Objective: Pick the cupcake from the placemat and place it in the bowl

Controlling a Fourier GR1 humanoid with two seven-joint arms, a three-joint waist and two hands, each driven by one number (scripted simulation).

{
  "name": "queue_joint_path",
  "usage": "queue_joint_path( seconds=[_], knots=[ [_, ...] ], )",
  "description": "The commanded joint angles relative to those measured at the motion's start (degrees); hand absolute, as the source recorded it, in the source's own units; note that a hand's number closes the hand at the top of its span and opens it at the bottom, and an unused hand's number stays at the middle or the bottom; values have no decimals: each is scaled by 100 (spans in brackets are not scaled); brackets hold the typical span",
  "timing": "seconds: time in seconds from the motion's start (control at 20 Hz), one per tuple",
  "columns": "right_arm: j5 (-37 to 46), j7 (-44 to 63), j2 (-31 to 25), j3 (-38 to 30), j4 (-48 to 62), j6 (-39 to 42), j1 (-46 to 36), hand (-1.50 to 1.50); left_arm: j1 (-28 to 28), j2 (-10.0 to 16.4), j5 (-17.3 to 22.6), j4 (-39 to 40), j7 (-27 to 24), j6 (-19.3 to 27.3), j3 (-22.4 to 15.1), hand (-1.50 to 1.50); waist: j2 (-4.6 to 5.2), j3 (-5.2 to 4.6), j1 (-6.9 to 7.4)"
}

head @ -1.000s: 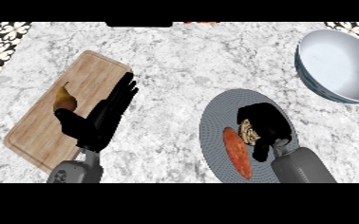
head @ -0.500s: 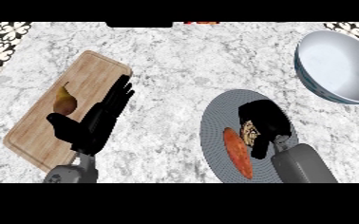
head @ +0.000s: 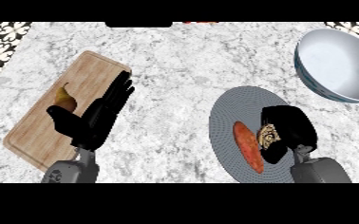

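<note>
Since the earlier frames the cupcake (head: 267, 135) and the right hand (head: 291, 126) wrapped round it have shifted a little rightward together; left side unchanged. Cupcake sits over the right part of the round grey placemat (head: 228, 109), mostly hidden, only its pale patterned side showing between curled fingers and thumb. Cannot tell whether it has cleared the mat. Just left of it lies an elongated orange-red food item (head: 248, 146), apart from the hand. Bowl (head: 329, 69) is up and to the right, near the placemat's far edge and partly cut by the view's edge. Judgement: step in hand is lift and carry. To do it well, raise straight up first so the fingers do not drag the orange-red item, keep the cupcake upright, clear the bowl's near rim before going across, and open the fingers only once over the basin. Left hand (head: 98, 118) rests flat-fingered and holding nothing over the wooden cutting board (head: 84, 73), beside a pear (head: 65, 100).
</note>
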Motion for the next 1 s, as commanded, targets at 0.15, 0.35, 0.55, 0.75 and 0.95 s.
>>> queue_joint_path(
  seconds=[0.15, 0.35, 0.55, 0.75, 0.95],
  knots=[
    [156, 735, -28, -209, -1759, 193, 433, 150, -169, -35, 46, -14, 262, 86, 113, 0, -4, 12, -46],
    [-357, 891, -59, -566, -3133, 794, 446, 150, 379, -3, -102, -422, -8, 15, -60, 0, -29, 9, -43],
    [-137, 1525, 48, -598, -4169, 1147, 132, 150, 164, 66, 89, -282, 189, -123, 67, 0, -13, 9, -27],
    [-433, 2251, 75, -954, -5033, 2219, -581, 150, 11, 245, 200, 68, -43, -375, 311, 0, 4, 4, -5],
    [-768, 2062, -65, -1646, -4485, 2214, -1212, 150, -453, -183, -217, 485, -147, 16, 84, 0, 21, 11, 10]
  ],
)
